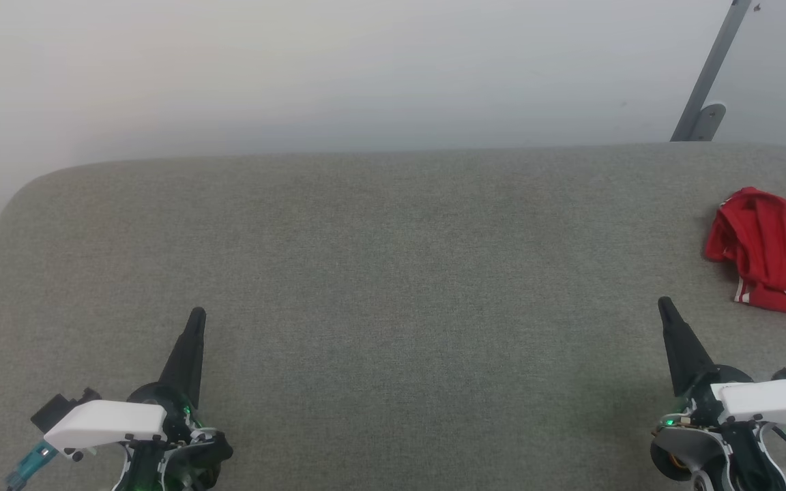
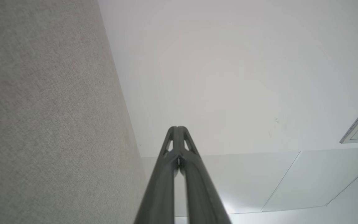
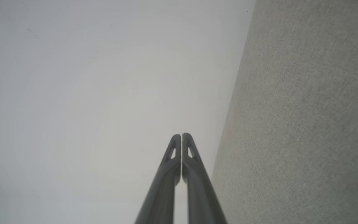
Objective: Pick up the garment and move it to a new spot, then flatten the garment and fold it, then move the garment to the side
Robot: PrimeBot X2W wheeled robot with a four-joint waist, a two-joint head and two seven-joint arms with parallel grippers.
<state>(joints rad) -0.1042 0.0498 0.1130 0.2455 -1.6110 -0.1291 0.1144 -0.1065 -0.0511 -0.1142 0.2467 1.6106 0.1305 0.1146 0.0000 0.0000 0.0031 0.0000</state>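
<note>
Nearest the camera, the left gripper (image 1: 196, 315) and the right gripper (image 1: 664, 303) sit low at either side, each with its two dark fingers pressed together and holding nothing. They rest over a wide grey woven-fabric surface (image 1: 393, 273) with rounded far corners. Farther out, at the surface's right edge, the garment (image 1: 775, 252) lies bunched in a red heap with a bit of white trim showing, well apart from both grippers. Behind stands a plain pale wall (image 1: 297, 68), with a slanted grey metal strut (image 1: 710, 75) at the upper right.
</note>
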